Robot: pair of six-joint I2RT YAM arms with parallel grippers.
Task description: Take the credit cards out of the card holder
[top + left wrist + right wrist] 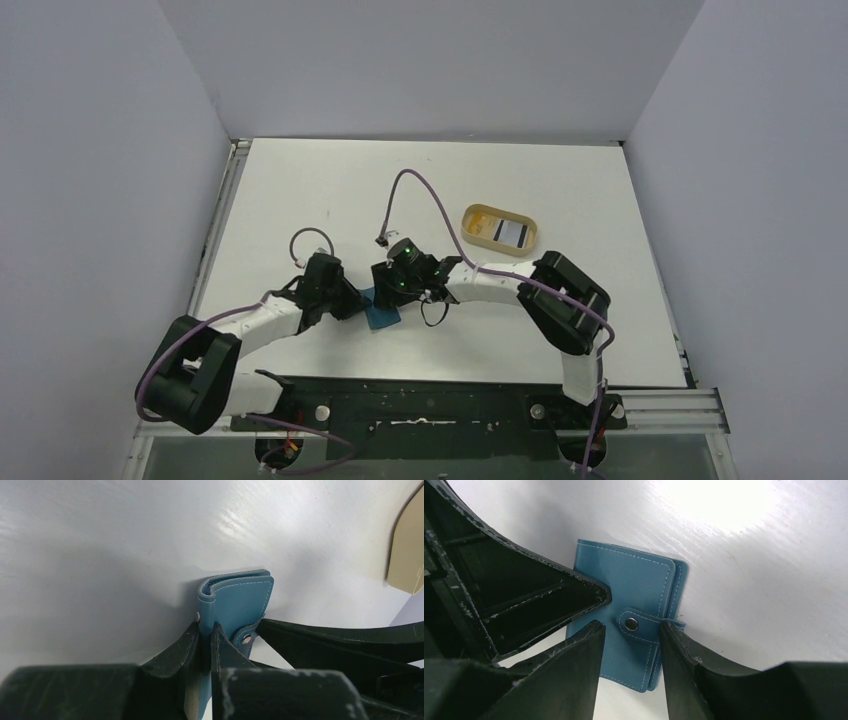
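On the table [100, 555], left claw [206, 629] pinches card holder [241, 597].

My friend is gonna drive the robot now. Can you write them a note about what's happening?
Left claw: shut on one edge of the card holder, which lies on the table.
Right claw: open, one finger on each side of the snap tab.
One white card with black bands lies in the tan tray.
Done: holder gripped.
Left: the snap is fastened, so pop it, open the holder and pull out any cards. I can't see inside.
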